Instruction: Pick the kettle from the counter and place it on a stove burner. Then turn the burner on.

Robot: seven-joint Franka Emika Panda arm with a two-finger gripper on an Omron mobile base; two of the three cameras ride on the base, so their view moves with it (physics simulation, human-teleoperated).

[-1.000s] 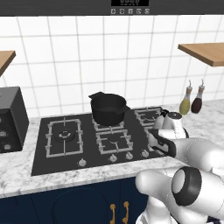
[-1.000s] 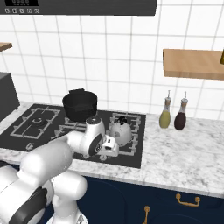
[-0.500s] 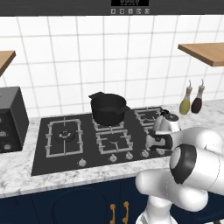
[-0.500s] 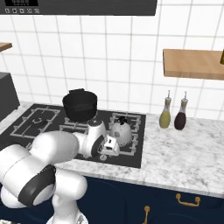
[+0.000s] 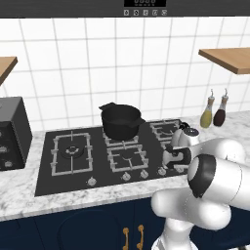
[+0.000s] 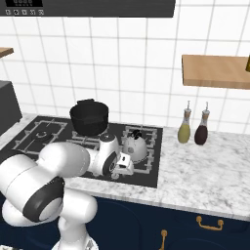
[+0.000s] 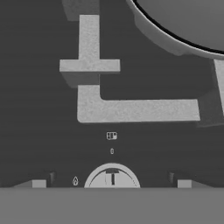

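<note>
The silver kettle [image 5: 187, 137] [image 6: 135, 147] stands upright on the front right burner of the black cooktop [image 5: 47, 172] [image 6: 147, 177], next to the marbled counter [image 6: 207, 172]. In the hand view its rounded underside [image 7: 188, 19] fills the top right corner. My gripper [image 5: 172, 157] [image 6: 122, 167] [image 7: 111, 184] hangs low over the cooktop's front edge, just in front of the kettle and apart from it. It is open, with one fingertip on either side of a round burner knob [image 7: 112, 176] and nothing held.
A black pot [image 5: 121, 121] [image 6: 89, 117] sits on the rear middle burner. Two slim bottles [image 5: 214, 111] [image 6: 193, 129] stand by the wall on the right. A dark appliance [image 5: 12, 132] stands left of the cooktop. A wooden shelf [image 5: 229, 58] [image 6: 215, 71] juts out overhead.
The hand has barely shifted near the knob row, while the elbow has swung up. The kettle and the pot have stayed in place.
</note>
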